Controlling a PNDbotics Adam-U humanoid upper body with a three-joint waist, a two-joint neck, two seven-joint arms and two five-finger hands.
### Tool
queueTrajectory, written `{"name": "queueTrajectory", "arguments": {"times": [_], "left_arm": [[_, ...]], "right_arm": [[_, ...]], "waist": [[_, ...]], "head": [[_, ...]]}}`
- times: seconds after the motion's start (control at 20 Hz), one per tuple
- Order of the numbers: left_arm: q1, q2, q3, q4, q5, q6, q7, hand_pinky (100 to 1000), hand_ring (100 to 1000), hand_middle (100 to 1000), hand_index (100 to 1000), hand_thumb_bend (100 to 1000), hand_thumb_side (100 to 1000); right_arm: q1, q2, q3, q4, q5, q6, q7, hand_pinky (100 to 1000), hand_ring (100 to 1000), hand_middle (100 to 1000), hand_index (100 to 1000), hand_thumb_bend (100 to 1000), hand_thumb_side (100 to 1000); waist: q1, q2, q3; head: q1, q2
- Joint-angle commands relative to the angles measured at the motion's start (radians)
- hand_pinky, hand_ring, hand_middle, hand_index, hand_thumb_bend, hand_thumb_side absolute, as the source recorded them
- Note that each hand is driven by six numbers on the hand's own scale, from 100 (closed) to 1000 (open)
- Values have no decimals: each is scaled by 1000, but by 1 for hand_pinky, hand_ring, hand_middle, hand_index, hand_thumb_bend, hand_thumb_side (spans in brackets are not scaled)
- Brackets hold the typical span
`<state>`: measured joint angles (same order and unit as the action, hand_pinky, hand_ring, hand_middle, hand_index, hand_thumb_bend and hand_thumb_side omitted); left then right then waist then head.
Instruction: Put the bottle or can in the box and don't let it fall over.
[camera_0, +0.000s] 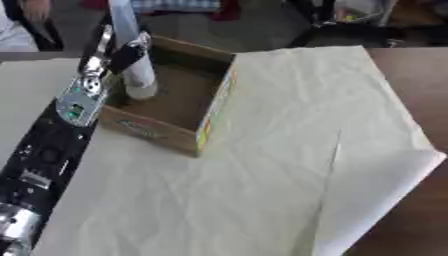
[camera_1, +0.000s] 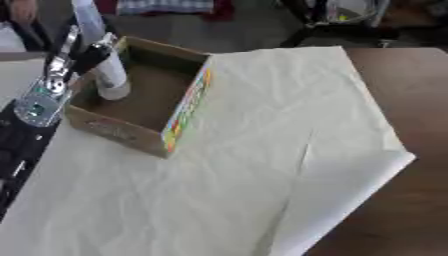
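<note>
Holding the white bottle (camera_0: 136, 60) with my left hand (camera_0: 118, 57) curled round it, long axis near upright, base over the cardboard box (camera_0: 210, 117) floor at nine o'clock.

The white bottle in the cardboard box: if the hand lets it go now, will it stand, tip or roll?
The white bottle is tall and narrow, so it probably tips easily. It leans slightly while the left hand holds it, so releasing now seems risky. The cardboard box wall beside it might catch it; lying down, its round body would likely roll.
</note>
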<state>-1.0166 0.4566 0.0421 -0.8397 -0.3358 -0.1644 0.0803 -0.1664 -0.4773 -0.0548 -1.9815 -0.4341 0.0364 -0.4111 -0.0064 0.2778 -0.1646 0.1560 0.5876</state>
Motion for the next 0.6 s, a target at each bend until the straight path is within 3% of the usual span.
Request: {"name": "queueTrajectory", "arguments": {"times": [0.05, 0.6], "left_arm": [[-32, 20, 6, -9, 18, -5, -3, 1000, 1000, 1000, 803, 100, 668], [-6, 44, -5, -50, -24, 52, -92, 1000, 1000, 1000, 823, 100, 806]], "right_arm": [[-7, -13, -11, -18, -5, 0, 0, 965, 1000, 960, 752, 100, 546], [5, -13, -16, -18, -2, 0, -5, 964, 1000, 959, 751, 100, 550]], "waist": [[-2, -26, -2], [3, -34, 11]], "head": [[-3, -5], [-18, 11]]}}
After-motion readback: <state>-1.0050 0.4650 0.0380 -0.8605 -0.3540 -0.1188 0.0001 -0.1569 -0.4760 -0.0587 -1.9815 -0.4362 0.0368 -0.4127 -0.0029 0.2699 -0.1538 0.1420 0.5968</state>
